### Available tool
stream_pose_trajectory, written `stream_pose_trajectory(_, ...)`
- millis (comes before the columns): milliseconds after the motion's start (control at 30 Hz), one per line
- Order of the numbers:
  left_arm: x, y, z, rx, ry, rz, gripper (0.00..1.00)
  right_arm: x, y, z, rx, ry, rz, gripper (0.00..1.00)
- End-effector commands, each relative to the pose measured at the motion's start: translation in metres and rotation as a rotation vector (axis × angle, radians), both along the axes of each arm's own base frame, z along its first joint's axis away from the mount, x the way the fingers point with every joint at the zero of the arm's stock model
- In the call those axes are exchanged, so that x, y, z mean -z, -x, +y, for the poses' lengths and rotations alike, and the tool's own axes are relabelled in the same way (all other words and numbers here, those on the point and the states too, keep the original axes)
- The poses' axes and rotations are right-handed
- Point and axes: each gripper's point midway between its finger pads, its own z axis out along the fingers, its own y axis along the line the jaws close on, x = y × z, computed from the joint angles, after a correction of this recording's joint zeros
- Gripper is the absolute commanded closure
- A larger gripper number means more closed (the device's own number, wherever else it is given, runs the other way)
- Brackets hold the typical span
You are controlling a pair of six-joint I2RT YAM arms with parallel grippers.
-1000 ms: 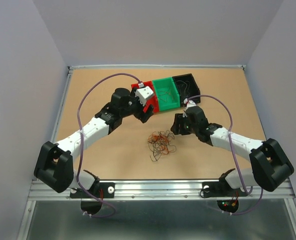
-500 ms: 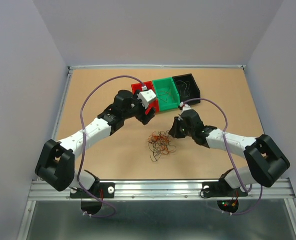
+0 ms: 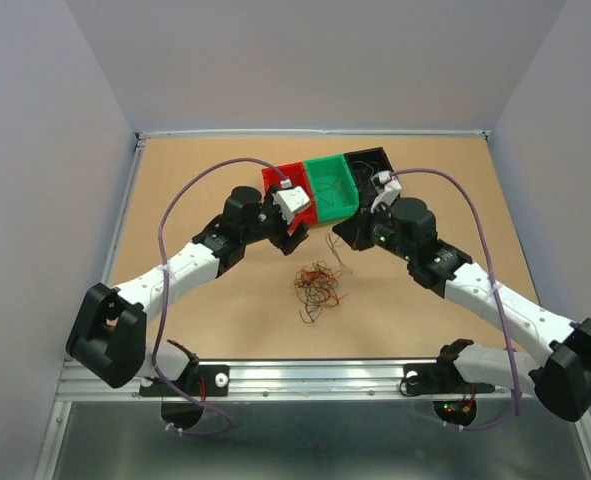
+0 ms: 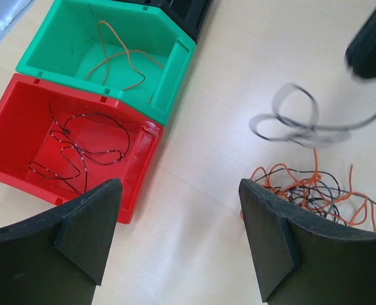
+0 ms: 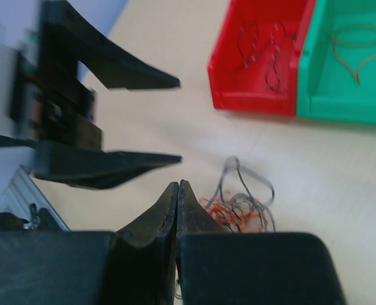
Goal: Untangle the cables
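The tan table (image 3: 195, 180) carries two arms. The left arm (image 3: 190, 260) reaches in from 8 o'clock and the right arm (image 3: 485, 295) from 4 o'clock.

Three bins stand in a touching row at 12 o'clock from the table's middle: a red bin (image 4: 137, 184), a green bin (image 4: 168, 76) and a black bin (image 3: 375, 160). The red bin holds one black wire (image 4: 79, 152) and the green bin holds one orange-brown wire (image 4: 121, 60). What is in the black bin is too dim to count.

The left gripper (image 4: 178, 187) hovers just beside the red bin with its fingers spread wide and nothing between them. The right gripper (image 5: 177, 185) sits at 1 o'clock from the cables, jaws pressed together. It appears to be pinching one dark wire (image 4: 296, 121), which loops above the table, blurred.

The cables (image 3: 318, 285) lie in one small tangle on the table at 6 o'clock from the bins, red-orange and black strands mixed.

The step in hand looks like carrying that single wire, already free, to a bin. The wire should be over it before the jaws let go.
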Motion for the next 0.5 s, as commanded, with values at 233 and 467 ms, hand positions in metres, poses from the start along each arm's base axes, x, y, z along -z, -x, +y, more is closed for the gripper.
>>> stream_pose_trajectory(233,-0.050,0.018,0.000,0.066,0.116,-0.199,0.14,-0.170,0.013,0.004,-0.071,-0.183,-0.317,0.99)
stream_pose_trajectory(467,-0.058,0.015,0.007,0.022,0.134,-0.235,0.14,-0.198,-0.013,-0.016,0.108,-0.162,-0.378,0.99)
